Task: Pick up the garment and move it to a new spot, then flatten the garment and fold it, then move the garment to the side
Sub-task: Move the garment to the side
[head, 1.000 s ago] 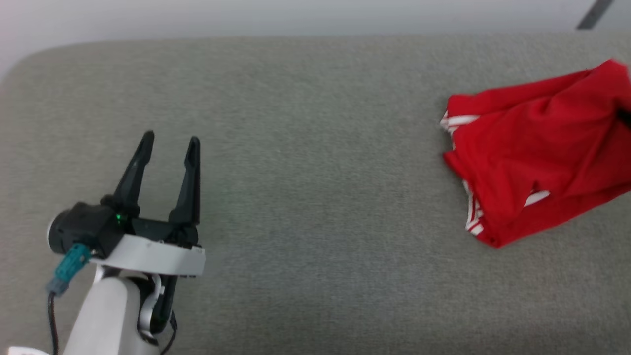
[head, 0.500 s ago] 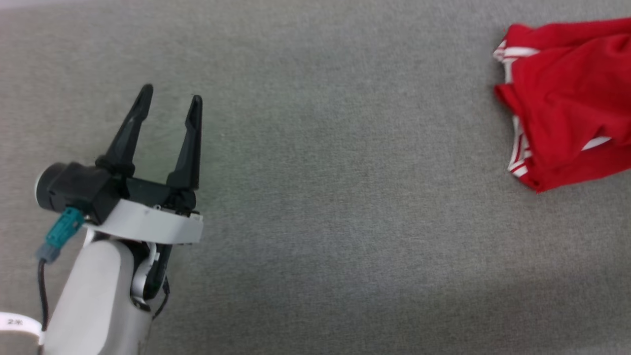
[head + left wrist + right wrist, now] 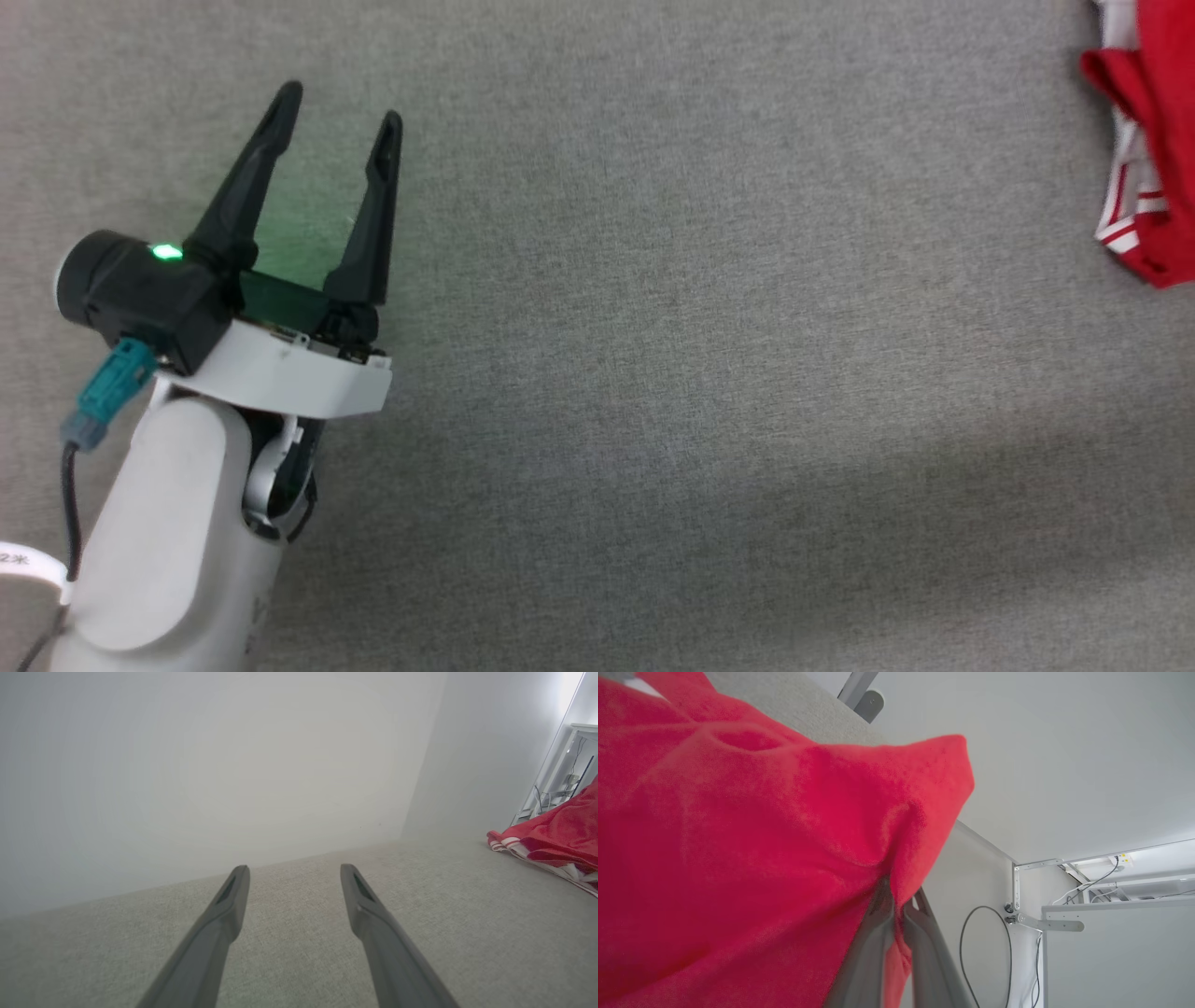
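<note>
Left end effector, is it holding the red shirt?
No, the left end effector is open and empty, and the red shirt is far off to its right.

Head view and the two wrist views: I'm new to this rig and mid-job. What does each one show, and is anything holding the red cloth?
The head view looks down from the robot's head onto a grey padded surface. The black two-fingered fork at its left is the left gripper, on a pale forearm. Its fingers are spread with nothing between them. The red garment, with white striped trim, shows at the far right edge. The left wrist view looks along that same gripper's fingers toward a white wall, with the garment off to the right. The right wrist view looks along the right gripper, whose fingers pinch a fold of the garment, so the right arm holds it.
</note>
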